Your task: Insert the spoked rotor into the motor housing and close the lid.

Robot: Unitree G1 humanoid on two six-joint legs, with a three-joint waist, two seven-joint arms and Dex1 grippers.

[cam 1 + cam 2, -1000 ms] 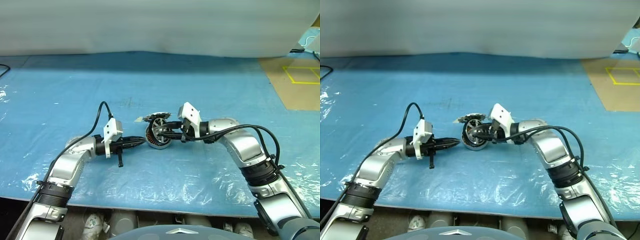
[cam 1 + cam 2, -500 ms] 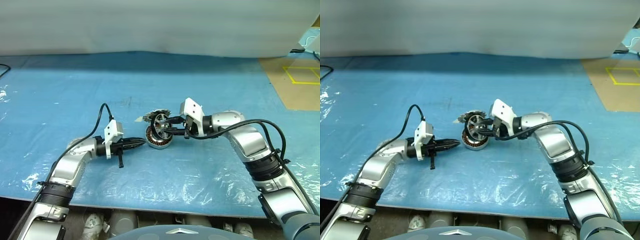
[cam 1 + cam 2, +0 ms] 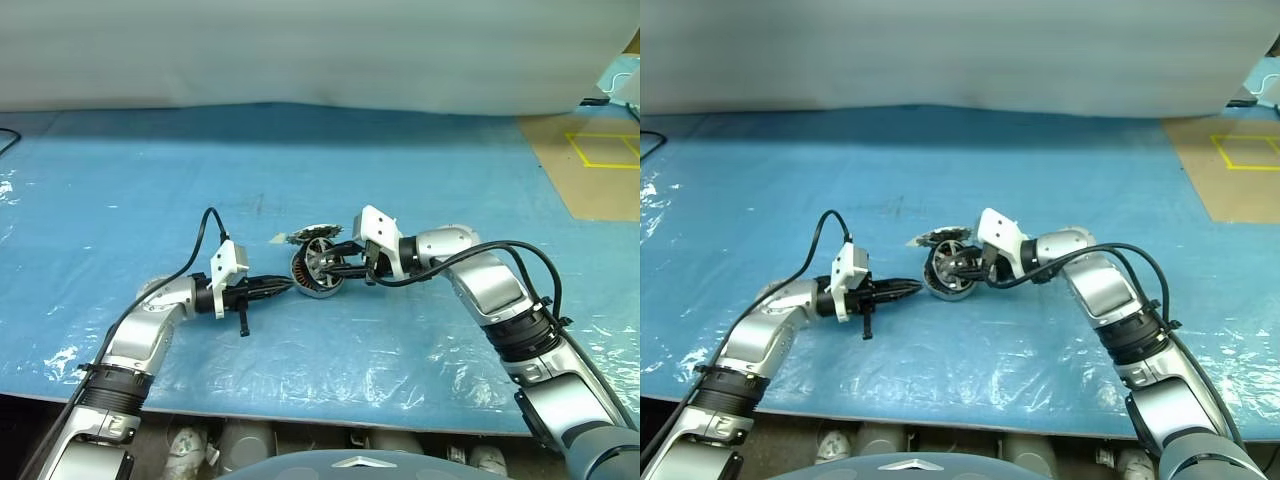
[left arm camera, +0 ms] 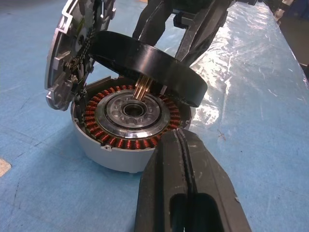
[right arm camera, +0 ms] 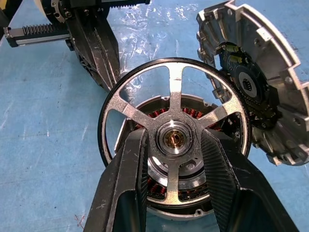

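The motor housing (image 4: 107, 153) rests on the blue sheet, its copper windings (image 4: 96, 128) and dark centre exposed. Its lid (image 5: 258, 79) stands open, hinged up from the rim on the far side (image 3: 312, 235). My right gripper (image 5: 174, 145) is shut on the spoked rotor (image 5: 174, 104), one finger (image 5: 126, 179) on each side of the hub. The rotor (image 4: 145, 60) hangs tilted just above the housing, its shaft pointing at the centre hole. My left gripper (image 3: 284, 286) is shut, its tip against the housing's outer wall.
A blue plastic sheet (image 3: 150, 170) covers the table, with its front edge close below the arms. A brown board with yellow tape (image 3: 600, 160) lies at the far right. A pale wall (image 3: 300, 50) bounds the back.
Half a second ago the right gripper held the rotor at about the same height; it has only turned the rotor a little, close over the housing. The left arm has stayed still.
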